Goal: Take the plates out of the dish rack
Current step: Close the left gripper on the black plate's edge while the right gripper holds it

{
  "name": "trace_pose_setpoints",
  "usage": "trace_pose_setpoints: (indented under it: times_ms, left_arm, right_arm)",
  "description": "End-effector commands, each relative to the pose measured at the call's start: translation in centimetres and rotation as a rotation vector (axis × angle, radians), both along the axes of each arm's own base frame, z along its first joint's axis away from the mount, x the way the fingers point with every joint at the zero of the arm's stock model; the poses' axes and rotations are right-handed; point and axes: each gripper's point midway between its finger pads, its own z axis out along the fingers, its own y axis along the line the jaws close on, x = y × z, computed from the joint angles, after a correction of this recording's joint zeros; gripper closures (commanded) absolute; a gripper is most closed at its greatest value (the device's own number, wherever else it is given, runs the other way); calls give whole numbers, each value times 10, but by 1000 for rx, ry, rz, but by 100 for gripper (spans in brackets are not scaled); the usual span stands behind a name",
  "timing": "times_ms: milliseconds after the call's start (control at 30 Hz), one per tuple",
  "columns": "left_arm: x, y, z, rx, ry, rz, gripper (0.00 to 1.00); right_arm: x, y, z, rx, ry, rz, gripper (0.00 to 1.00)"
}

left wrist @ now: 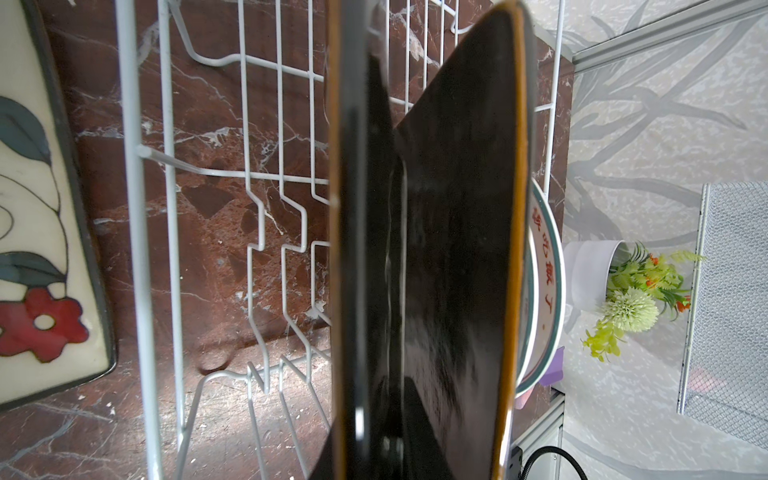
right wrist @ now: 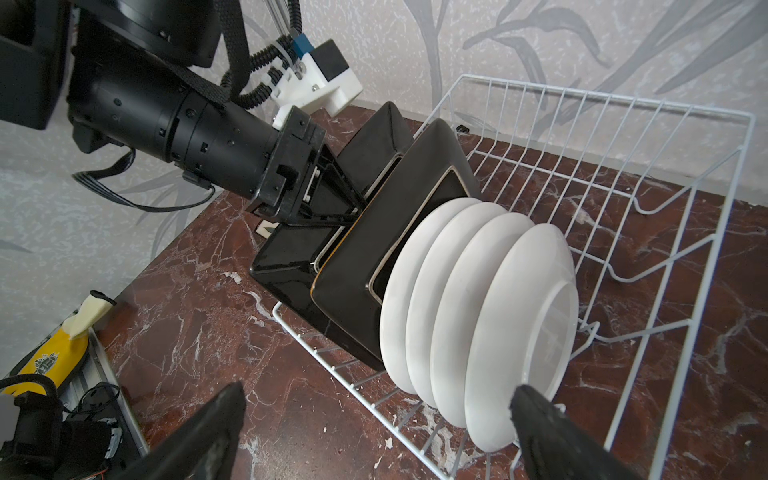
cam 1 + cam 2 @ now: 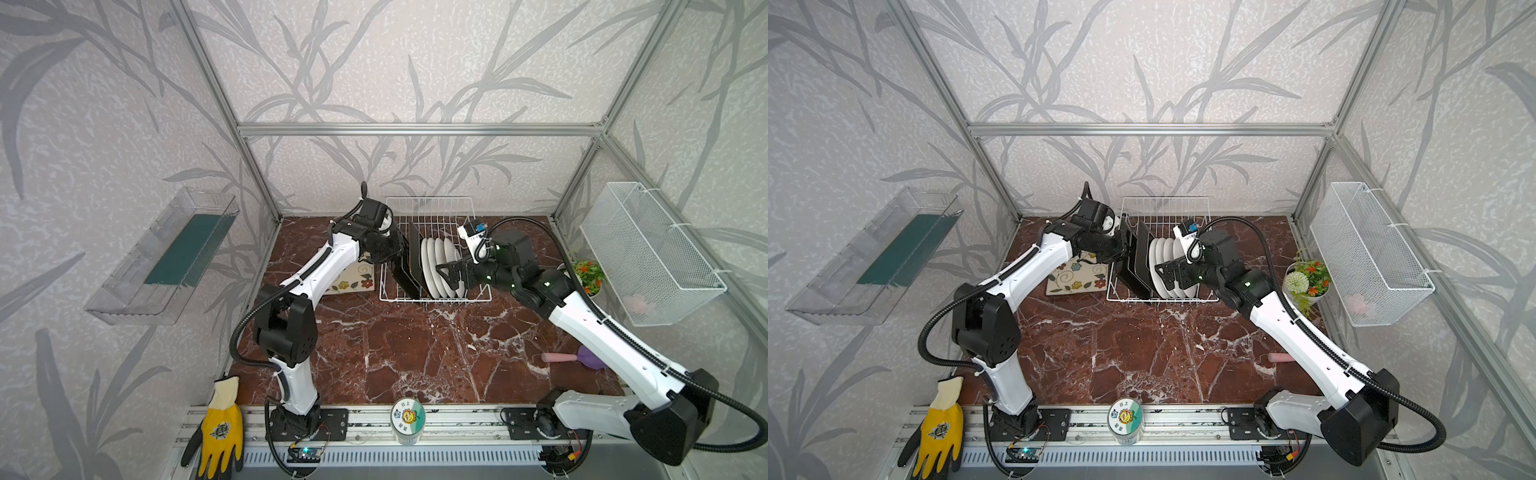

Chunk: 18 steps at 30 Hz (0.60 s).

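Clamping a black-backed plate (image 2: 286, 266) in the dish rack (image 3: 432, 208), the left hand (image 3: 401, 257) holds tight; the right hand (image 3: 449, 276) gapes empty beside white plates (image 2: 478, 311).

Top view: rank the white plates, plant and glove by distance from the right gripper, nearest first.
1. White plates: standing in the rack, right at the open right gripper.
2. Plant: back right, near the wall.
3. Glove: front left corner, by the rail.
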Motion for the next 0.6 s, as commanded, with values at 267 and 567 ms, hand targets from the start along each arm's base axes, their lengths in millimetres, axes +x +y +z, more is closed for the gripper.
trace_pose_setpoints:
  times_ms: [267,567]
  left_arm:
    - [5,1,54,-49,-109,42,100]
    - [4,1,75,-70,-137,49,100]
  right_arm:
    - [-3,-2,15,10,-41,0,1]
    - [-5,-4,16,12,-46,-4,1]
